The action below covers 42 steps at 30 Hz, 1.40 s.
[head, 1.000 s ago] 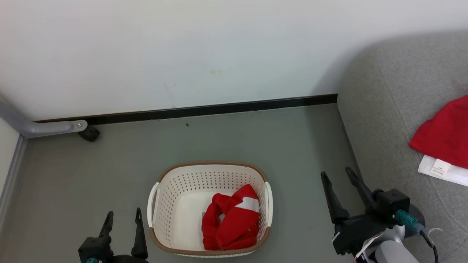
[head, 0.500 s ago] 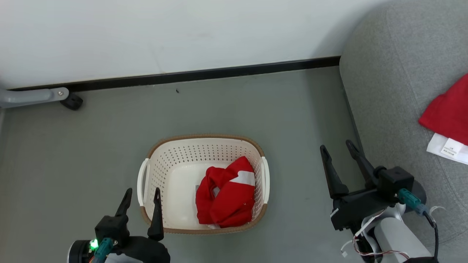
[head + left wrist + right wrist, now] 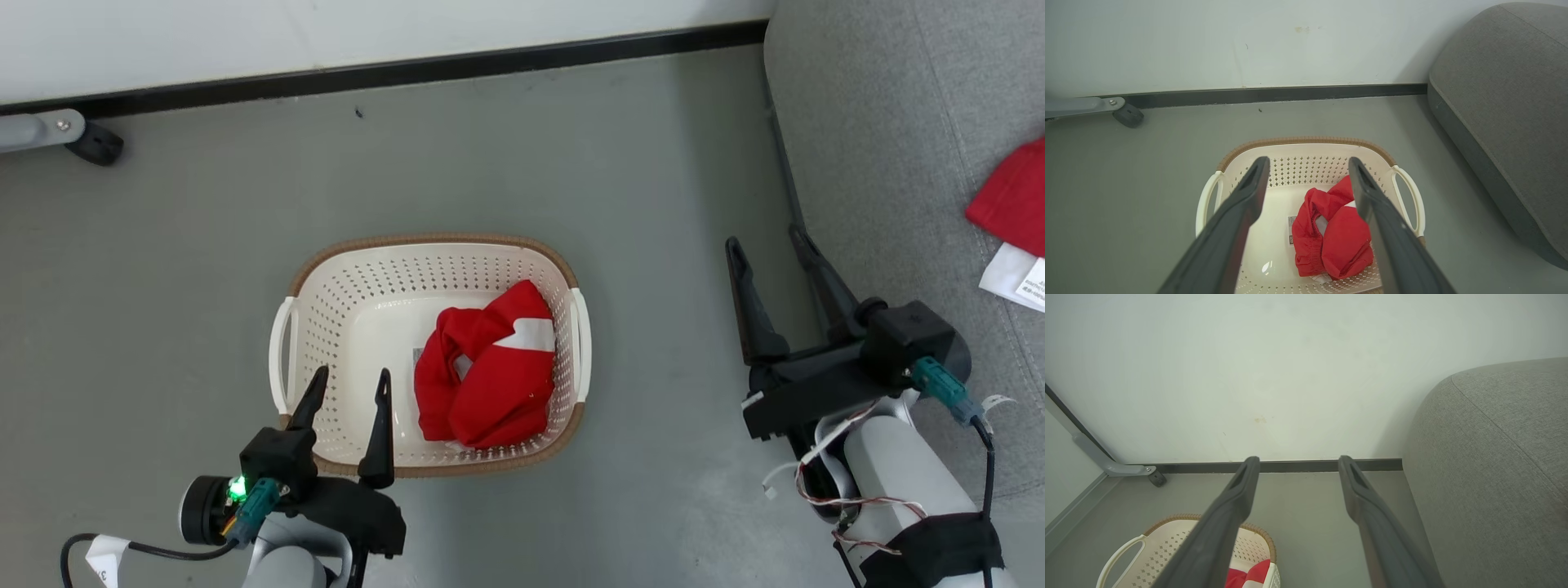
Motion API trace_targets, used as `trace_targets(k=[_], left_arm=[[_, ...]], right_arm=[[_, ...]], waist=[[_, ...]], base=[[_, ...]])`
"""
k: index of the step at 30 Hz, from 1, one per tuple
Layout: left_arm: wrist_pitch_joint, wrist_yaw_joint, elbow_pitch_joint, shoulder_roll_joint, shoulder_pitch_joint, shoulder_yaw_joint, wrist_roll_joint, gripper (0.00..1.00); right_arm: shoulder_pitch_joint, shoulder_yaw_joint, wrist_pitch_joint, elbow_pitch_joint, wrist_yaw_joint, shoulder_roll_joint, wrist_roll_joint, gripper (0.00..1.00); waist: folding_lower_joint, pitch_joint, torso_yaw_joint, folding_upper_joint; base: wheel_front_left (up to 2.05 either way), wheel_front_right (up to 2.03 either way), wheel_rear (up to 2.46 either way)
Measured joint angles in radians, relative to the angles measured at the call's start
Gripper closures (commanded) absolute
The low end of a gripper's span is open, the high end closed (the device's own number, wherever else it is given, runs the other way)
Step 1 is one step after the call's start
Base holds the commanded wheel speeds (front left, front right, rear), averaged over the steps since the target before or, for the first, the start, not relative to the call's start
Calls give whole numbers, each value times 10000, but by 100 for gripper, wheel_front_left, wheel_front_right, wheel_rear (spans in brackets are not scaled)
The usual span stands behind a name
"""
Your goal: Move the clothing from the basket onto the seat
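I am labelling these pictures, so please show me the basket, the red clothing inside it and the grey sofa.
basket (image 3: 433, 239): head view, on the brown rim at its far side.
red clothing (image 3: 490, 392): head view, on the middle of the crumpled cloth.
grey sofa (image 3: 882, 122): head view, on bare seat fabric.

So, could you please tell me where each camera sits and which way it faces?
Head view: on the head, looking down at basket, clothing and seat; left end effector and right end effector show.
Left wrist view: on the left wrist, aimed into the basket; its fingers show.
Right wrist view: on the right wrist, aimed at the wall; its fingers show.
Shared: all three show basket and seat.
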Motion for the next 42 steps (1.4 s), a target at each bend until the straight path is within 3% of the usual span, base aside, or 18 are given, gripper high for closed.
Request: trace_targets(k=[14, 42], left_arm=[[0, -290, 679, -25, -1476, -903, 21, 0], [192, -642, 3233, 219, -4180, -765, 31, 0]], right_arm=[[-770, -211, -2, -865, -27, -132, -247, 0], [-1992, 351, -2, -1929, -25, 19, -384, 0]], waist=[[-1, 1291, -367, 1], [-1, 3736, -1136, 1]], base=[[0, 0, 0], [0, 0, 0]])
